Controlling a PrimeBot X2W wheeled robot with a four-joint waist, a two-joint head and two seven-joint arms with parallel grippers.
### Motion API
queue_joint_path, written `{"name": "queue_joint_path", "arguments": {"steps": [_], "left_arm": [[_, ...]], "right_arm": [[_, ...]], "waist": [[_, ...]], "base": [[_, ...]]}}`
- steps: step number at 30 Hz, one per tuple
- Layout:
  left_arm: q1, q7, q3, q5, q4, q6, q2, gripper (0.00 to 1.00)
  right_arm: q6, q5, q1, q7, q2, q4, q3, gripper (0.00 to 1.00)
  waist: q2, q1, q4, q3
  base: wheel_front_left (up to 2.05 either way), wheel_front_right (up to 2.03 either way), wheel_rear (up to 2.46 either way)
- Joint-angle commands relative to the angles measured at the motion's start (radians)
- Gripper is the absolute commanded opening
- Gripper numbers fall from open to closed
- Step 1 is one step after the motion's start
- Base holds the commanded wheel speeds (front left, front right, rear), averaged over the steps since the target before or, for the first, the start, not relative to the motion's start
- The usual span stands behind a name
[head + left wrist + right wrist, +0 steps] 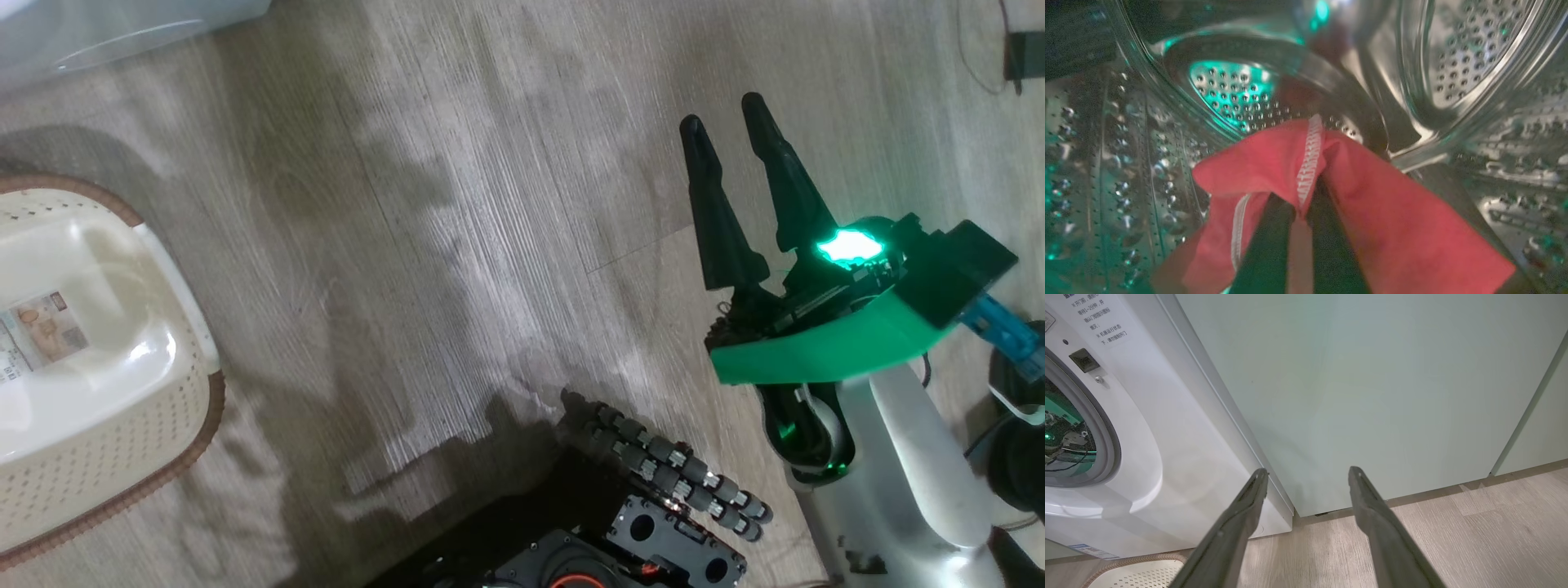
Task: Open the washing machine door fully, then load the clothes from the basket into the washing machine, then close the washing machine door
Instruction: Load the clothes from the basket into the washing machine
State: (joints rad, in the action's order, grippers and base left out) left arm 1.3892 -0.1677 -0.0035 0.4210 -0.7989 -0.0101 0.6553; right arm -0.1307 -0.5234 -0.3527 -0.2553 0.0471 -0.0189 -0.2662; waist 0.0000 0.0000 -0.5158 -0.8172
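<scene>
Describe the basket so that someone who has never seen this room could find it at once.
Start at the white front-loading washing machine beside the pale green cabinet. On the wood-look floor in front of it stands the basket: cream plastic, its perforated walls, brown woven-look rim and inner label unlike those smooth panels.

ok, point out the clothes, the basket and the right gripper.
clothes (1392,228): left wrist view, on the broad red fold at right.
basket (122,453): head view, on its perforated side wall.
right gripper (722,111): head view, midway between its two fingertips.
</scene>
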Motion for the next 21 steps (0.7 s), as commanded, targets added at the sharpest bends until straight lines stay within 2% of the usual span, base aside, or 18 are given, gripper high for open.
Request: {"name": "queue_joint_path", "arguments": {"steps": [1,2,3,13,21], "left_arm": [[0.024,0.000,-0.006,-0.011,0.011,0.010,0.051,0.22],[0.030,-0.004,-0.012,-0.013,0.003,0.014,0.048,0.53],[0.037,-0.011,-0.016,-0.014,-0.004,0.016,0.044,1.00],[0.025,-0.045,-0.067,-0.034,-0.028,0.036,0.004,1.00],[-0.111,-0.085,-0.043,-0.004,0.054,0.007,-0.057,1.00]], "right_arm": [[0.000,-0.008,0.013,-0.006,0.003,-0.033,-0.013,1.00],[0.000,-0.007,0.013,-0.006,0.003,-0.032,-0.013,1.00],[0.000,-0.006,0.012,-0.006,0.003,-0.031,-0.012,1.00],[0.000,0.014,0.008,-0.006,0.003,-0.024,0.002,1.00],[0.000,0.050,0.020,-0.006,0.003,-0.015,0.028,1.00]], "waist": [[0.0000,0.0000,0.005,0.001],[0.0000,0.0000,0.008,0.001],[0.0000,0.0000,0.011,0.001],[0.0000,0.0000,0.051,0.026],[0.0000,0.0000,0.102,0.076]], "base": [[0.00,0.00,0.00],[0.00,0.00,0.00],[0.00,0.00,0.00],[0.00,0.00,0.00],[0.00,0.00,0.00]]}}
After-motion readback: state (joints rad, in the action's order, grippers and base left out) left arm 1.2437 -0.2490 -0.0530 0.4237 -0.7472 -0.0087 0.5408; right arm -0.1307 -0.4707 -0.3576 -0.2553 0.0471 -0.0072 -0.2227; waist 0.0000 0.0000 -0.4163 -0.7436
